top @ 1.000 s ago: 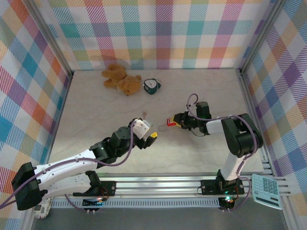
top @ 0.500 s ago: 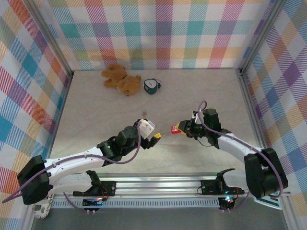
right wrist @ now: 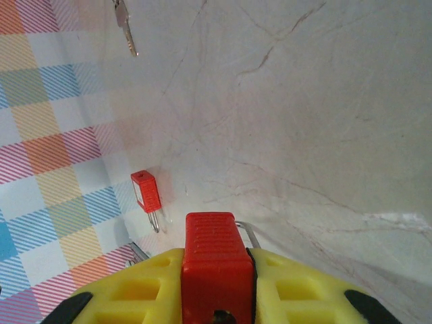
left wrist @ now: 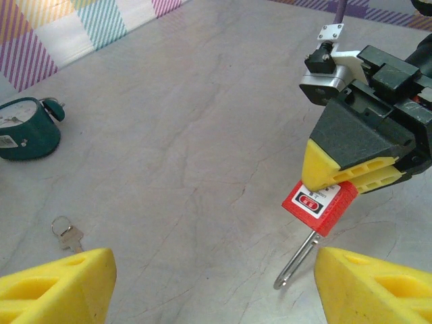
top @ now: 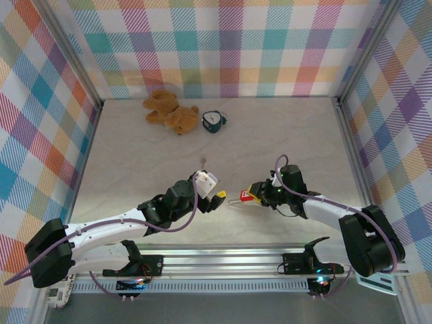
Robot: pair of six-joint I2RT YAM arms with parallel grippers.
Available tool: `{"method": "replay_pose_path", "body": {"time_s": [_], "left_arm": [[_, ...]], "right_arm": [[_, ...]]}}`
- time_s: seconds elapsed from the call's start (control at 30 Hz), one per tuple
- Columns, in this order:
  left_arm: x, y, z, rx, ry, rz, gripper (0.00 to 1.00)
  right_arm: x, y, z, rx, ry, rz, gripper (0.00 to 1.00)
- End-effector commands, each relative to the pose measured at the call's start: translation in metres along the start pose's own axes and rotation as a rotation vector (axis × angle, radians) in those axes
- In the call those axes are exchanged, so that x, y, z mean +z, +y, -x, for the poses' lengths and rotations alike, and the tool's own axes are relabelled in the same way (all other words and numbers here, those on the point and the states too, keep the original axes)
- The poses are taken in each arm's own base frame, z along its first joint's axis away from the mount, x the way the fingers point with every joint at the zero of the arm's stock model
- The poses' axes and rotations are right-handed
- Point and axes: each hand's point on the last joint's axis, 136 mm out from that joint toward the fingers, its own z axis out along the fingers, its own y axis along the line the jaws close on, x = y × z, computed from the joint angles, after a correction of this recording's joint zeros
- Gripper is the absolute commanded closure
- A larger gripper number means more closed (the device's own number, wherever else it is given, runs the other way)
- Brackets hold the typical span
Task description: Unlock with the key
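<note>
Marbled grey tabletop point(top: 135, 155) is crossed by both arms. Over the last second the right gripper point(top: 255, 192) has been carried from further back on the table down toward the near edge. The red padlock point(top: 247, 196) clamped between its yellow fingers is now presented just in front of the left gripper point(top: 219, 196). The padlock is held tilted, its silver shackle point(left wrist: 297, 260) pointed down at the surface; whether the tip touches cannot be told. The left gripper has been shifted only slightly and is spread wide, with nothing between its fingers. The key point(top: 203, 162) is left where it was, flat on the table just behind the left wrist and apart from both grippers. The lock is thus judged to be offered up for opening while the key has not yet been picked up, and that pick-up is taken to be the step outstanding. Further back, a teddy bear point(top: 169, 112) and a green alarm clock point(top: 214, 121) are set near the rear wall, and the workspace is enclosed on three sides by pastel plaid panels point(top: 229, 47). A second red padlock point(right wrist: 144, 191) is seen by the plaid wall in the right wrist view.
</note>
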Motion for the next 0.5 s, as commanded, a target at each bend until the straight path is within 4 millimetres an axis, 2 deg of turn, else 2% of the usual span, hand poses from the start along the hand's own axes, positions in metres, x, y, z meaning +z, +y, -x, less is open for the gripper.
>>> {"method": "replay_pose_path", "body": {"time_s": [0.0,0.2,0.47], "left_arm": [[0.001,-0.001,0.005,-0.029,-0.017,-0.014,0.23],[0.004,-0.003,0.002,-0.024,-0.009,-0.022,0.23],[0.014,-0.007,-0.001,-0.011,0.004,-0.032,0.23]], "right_arm": [[0.002,0.008,0.006,-0.005,-0.017,0.024,0.83],[0.008,0.001,0.011,0.028,-0.013,0.007,0.82],[0.009,0.003,0.022,0.037,-0.031,0.003,0.81]]}}
